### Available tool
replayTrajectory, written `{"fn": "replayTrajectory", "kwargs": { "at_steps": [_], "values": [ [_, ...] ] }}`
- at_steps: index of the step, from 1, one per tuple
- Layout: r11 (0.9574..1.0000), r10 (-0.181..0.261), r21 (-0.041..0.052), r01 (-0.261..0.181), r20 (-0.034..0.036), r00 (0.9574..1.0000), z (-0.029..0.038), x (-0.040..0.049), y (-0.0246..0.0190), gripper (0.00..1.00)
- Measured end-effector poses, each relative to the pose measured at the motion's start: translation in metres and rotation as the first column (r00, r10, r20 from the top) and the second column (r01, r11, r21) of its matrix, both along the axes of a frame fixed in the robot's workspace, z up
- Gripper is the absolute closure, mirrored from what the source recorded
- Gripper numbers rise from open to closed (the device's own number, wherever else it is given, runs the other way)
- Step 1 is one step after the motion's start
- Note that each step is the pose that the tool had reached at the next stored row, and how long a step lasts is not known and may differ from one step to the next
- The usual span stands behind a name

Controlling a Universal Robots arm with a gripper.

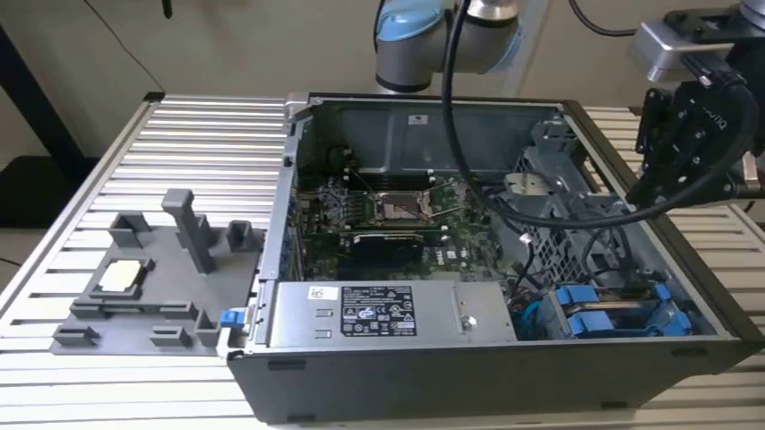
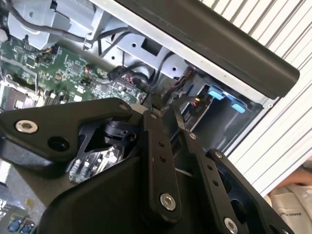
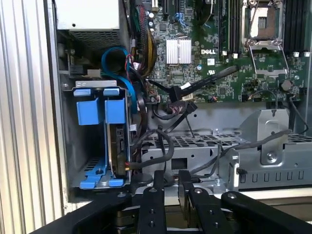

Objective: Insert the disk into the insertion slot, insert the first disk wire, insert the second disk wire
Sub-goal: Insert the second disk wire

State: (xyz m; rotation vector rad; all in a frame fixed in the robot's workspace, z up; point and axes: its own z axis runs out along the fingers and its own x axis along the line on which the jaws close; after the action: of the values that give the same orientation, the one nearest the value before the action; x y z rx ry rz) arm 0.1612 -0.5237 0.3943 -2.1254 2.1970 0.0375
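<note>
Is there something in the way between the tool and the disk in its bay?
Partly, yes: loose black cables hang beside the disk, between it and the tool. Nothing else visible blocks the way.

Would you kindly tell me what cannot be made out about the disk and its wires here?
Face of the disk: first wrist view, edge-on inside the slot, behind the blue frame.
Wire plugs at the disk: first wrist view, black cables cover them; exterior view, too small.
Inside of the slot: second wrist view, the end effector blocks it.
</note>
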Motion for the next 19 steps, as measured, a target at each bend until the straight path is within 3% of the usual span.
{"fn": "replayTrajectory", "kwargs": {
  "at_steps": [4,19],
  "values": [
    [1.0000,-0.001,-0.0001,0.001,0.0002,1.0000,-0.0003,-0.0110,0.0003,0.73],
    [1.0000,-0.001,0.0000,0.001,0.0035,1.0000,-0.0031,-0.0784,0.0017,0.73]
  ]
}}
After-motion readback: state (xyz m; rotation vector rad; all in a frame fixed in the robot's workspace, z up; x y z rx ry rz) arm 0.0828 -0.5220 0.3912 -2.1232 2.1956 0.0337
